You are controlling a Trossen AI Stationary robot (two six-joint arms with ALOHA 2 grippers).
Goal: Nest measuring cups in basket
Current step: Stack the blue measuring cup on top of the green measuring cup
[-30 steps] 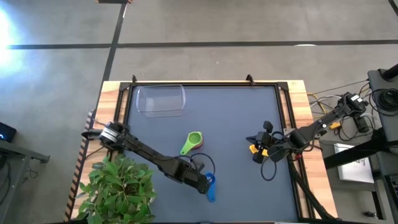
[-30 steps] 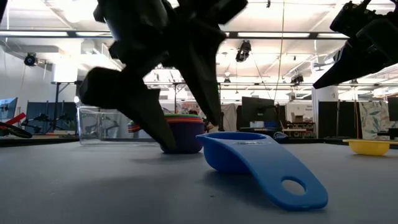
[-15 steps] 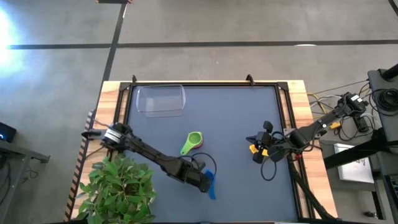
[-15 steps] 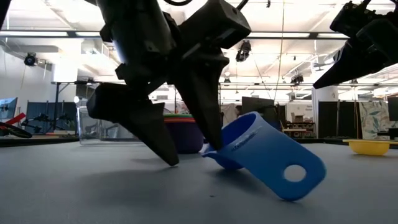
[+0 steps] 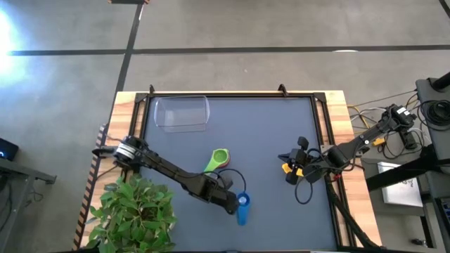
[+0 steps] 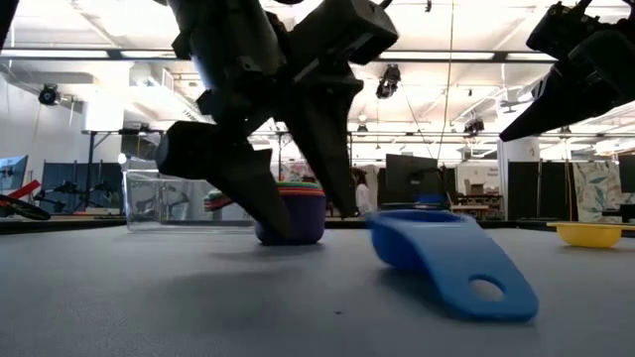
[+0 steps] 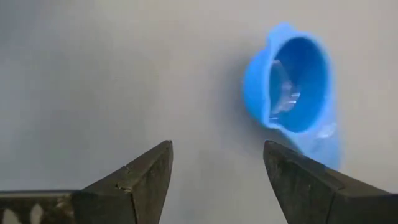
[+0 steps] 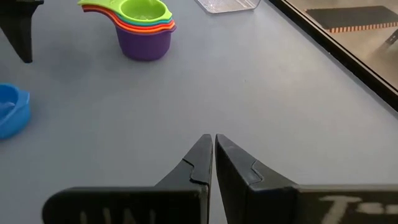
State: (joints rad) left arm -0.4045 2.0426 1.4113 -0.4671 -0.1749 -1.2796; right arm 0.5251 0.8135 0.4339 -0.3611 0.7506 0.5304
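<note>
The blue measuring cup lies tilted back on its handle near the table's near edge, its handle pointing toward that edge. My left gripper is open just left of it, tips a little above the mat, touching nothing. A nested stack with the purple cup at the bottom and the green one on top stands mid-table. The yellow cup sits on the mat below my shut right gripper. The clear basket stands far left.
A potted plant overhangs the table's near left corner beside the left arm. A raised black frame borders the mat. Cables loop on the mat under the right arm. Open mat lies between the stack and the basket.
My left gripper's right finger tipped the blue cup up on its edge, handle raised. The cup has since dropped back to lie tilted on its handle, a little farther toward the table's right. The left gripper has risen slightly and stayed open. The right arm kept still.
</note>
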